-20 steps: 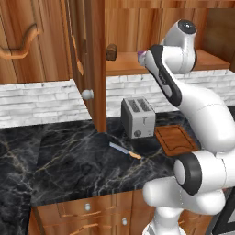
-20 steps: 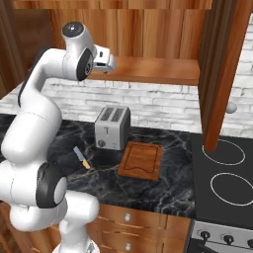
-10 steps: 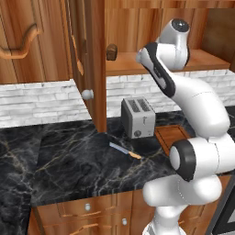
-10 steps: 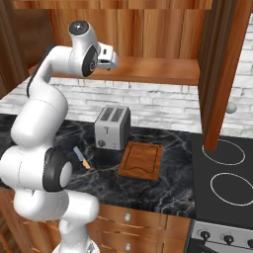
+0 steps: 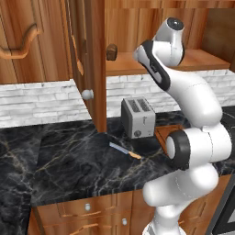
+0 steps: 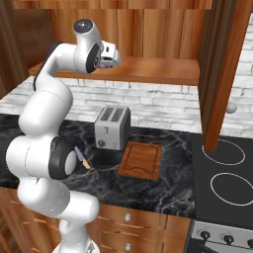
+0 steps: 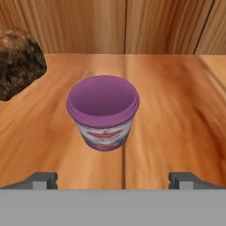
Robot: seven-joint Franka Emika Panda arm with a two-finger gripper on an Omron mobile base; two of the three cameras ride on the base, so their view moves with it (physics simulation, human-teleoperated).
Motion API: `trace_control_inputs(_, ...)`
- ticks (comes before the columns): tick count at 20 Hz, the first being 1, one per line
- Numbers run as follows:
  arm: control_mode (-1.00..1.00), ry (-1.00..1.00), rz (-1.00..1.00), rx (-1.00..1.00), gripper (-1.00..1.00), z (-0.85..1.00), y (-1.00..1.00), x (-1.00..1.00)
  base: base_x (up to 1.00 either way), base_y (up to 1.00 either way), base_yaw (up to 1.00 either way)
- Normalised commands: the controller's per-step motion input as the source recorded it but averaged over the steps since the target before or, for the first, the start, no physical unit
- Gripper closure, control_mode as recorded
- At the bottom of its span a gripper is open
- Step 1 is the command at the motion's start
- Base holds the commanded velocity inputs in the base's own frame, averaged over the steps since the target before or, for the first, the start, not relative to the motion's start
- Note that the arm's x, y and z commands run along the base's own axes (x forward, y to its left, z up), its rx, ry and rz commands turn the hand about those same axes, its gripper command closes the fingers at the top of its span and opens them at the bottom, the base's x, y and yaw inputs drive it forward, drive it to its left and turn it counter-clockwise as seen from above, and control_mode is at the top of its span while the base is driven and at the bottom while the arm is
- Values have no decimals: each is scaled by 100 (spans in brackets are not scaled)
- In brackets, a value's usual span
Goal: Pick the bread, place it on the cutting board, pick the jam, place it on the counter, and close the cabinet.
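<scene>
The jam (image 7: 103, 112) stands upright on the cabinet (image 5: 151, 27) shelf straight ahead of the claw (image 7: 113, 181), centred between its two fingertips (image 7: 42, 180) but apart from them, untouched. The claw is wide open, with nothing held between the tips. The jar is small and squat, with a purple lid and a pale whitish-lilac body carrying a reddish label band. The bread (image 7: 18, 62), a dark brown rough chunk, sits on the same shelf to the jar's left in the hand view, near it but not touching. Below, on the black veined surface (image 6: 163, 188), the cutting board (image 6: 142, 160) lies flat just beside a toaster (image 6: 112, 127), with a knife (image 5: 125, 151) to the toaster's other side.
</scene>
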Motion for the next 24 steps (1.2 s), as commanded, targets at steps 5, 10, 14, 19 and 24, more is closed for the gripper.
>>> trace_control_inputs(5, -100, 0, 0, 0, -100, 0, 0, 23, 0, 0, 0)
trace_control_inputs(10, -100, 0, 0, 0, -100, 0, 1, 22, 0, 0, 0)
trace_control_inputs(14, -100, 0, 0, 0, -100, 0, 0, 20, 0, 0, 0)
trace_control_inputs(19, -100, 0, 0, 0, -100, 0, 0, 13, 0, 0, 0)
trace_control_inputs(24, -100, 0, 0, 0, -100, 0, 4, 12, 0, 0, 0)
